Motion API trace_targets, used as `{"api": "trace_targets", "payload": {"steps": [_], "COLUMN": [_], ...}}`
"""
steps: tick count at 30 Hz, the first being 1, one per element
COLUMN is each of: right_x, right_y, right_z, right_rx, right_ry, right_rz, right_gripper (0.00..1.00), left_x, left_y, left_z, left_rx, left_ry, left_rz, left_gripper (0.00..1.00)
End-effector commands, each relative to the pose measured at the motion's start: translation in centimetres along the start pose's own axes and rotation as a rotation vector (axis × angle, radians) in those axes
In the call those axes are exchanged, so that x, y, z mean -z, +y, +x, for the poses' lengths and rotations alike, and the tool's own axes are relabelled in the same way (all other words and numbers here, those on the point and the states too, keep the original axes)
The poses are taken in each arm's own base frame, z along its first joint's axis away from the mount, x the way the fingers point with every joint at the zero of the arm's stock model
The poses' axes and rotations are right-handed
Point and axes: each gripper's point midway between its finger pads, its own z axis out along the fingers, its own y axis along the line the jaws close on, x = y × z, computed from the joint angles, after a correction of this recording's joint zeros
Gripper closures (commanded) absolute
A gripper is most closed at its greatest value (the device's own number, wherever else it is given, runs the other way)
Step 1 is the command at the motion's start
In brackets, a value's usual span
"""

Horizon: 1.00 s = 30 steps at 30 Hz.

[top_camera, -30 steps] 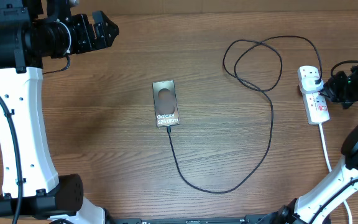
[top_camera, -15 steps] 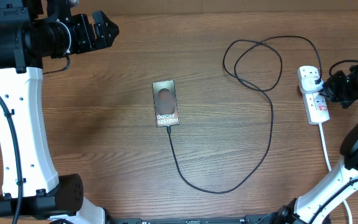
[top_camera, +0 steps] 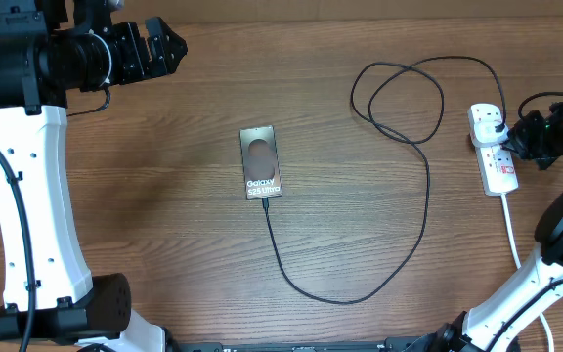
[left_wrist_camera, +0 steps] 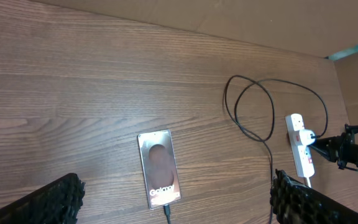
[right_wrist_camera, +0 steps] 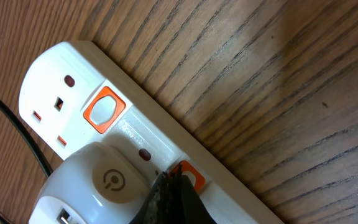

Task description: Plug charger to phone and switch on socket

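Right hand (right_wrist_camera: 173, 200), pinched shut, half-hides an orange switch (right_wrist_camera: 190, 175) on the socket (right_wrist_camera: 73, 74) — contact unclear. Left hand (top_camera: 167, 47) gapes wide, empty, over the brown wood-grain worktop (top_camera: 145, 215).

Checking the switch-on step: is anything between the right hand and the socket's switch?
Nothing visible does. The shut right hand has its tip right at the orange switch on the socket. The white adapter plugged in next to that switch sits alongside the hand, not in its way.
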Motion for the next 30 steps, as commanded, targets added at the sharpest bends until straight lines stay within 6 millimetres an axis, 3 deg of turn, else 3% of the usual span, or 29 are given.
{"api": "trace_targets", "payload": {"steps": [1,12,19,25,30], "right_x": [-4.8,-4.8,-4.5,-1.4,3.7], "right_y": [2.4,2.8,2.6,1.9,2.0], "right_z": [7.1,8.1,6.8,3.8,1.1], "right_rx": [0.007,0.022,-0.011,-0.051,-0.054], "right_ry": [0.270,0.305,0.264,0.160,0.026], "right_rz": [-0.079,-0.084,-0.087,-0.119,-0.157], "right_gripper": [0.96,0.96,0.96,0.96,0.96], "left_x": [-0.1,-0.1,-0.1,-0.1,-0.1], "left_y": [0.2,0.2,0.2,0.2,0.2], "left_z": [-0.1,-0.1,-0.1,-0.1,-0.1], "left_rx": [-0.016,-0.016,-0.016,-0.016,-0.016], "left_ry": [-0.001,-0.001,-0.001,-0.001,0.000], "left_rz": [-0.008,-0.008,-0.008,-0.008,-0.008], "left_gripper": [0.00,0.00,0.00,0.00,0.00]}}
